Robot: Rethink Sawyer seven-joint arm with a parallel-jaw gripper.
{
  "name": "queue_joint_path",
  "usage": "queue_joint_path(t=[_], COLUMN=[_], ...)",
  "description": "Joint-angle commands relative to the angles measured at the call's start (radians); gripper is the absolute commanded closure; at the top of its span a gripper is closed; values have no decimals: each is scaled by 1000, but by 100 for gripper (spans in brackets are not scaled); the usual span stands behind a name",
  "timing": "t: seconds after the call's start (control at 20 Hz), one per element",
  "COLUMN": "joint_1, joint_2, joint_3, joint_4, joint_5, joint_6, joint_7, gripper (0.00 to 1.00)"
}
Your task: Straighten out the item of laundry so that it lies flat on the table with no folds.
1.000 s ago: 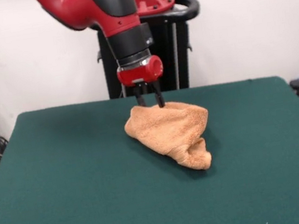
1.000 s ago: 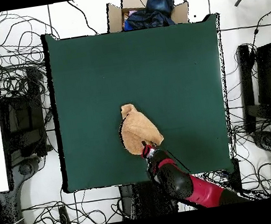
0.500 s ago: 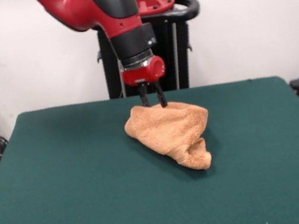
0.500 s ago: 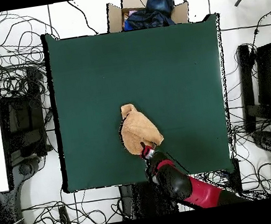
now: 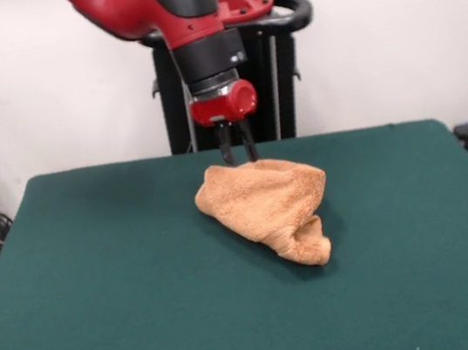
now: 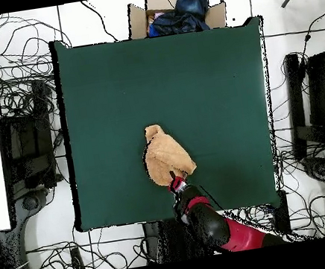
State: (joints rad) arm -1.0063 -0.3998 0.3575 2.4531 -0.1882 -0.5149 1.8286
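The item of laundry (image 5: 267, 208) is an orange-tan towel, bunched into a crumpled heap with thick folds, a little right of the middle of the green table (image 5: 100, 283). In the overhead view the towel (image 6: 164, 157) lies in the lower middle of the table (image 6: 113, 87). My gripper (image 5: 239, 158) hangs at a tilt over the towel's far edge. Its two dark fingers stand a little apart, open, tips just at the cloth and nothing held between them. From above, the gripper (image 6: 175, 182) shows at the towel's lower right edge.
A cardboard box with dark blue cloth (image 6: 177, 10) stands off the table's top edge in the overhead view. Cables and equipment lie on the floor around the table. Green surface stretches wide on all sides of the towel.
The arm has risen slightly and shifted a little to the right in the front view. The towel has kept its shape and place.
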Motion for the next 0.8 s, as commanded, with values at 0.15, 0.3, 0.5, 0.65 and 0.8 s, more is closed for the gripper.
queue_joint_path(t=[0.15, 0.3, 0.5, 0.65, 0.8], joint_1=[-14, -19, -11, 5, 18], joint_2=[34, 23, 33, 22, 21], joint_3=[77, 88, 75, 65, 61], joint_4=[-61, -58, -76, -87, -109], joint_5=[11, 4, -18, -13, 4], joint_6=[-74, -92, -122, -117, -83], joint_7=[303, 301, 287, 273, 256], gripper=[0, 0, 0, 0, 0])
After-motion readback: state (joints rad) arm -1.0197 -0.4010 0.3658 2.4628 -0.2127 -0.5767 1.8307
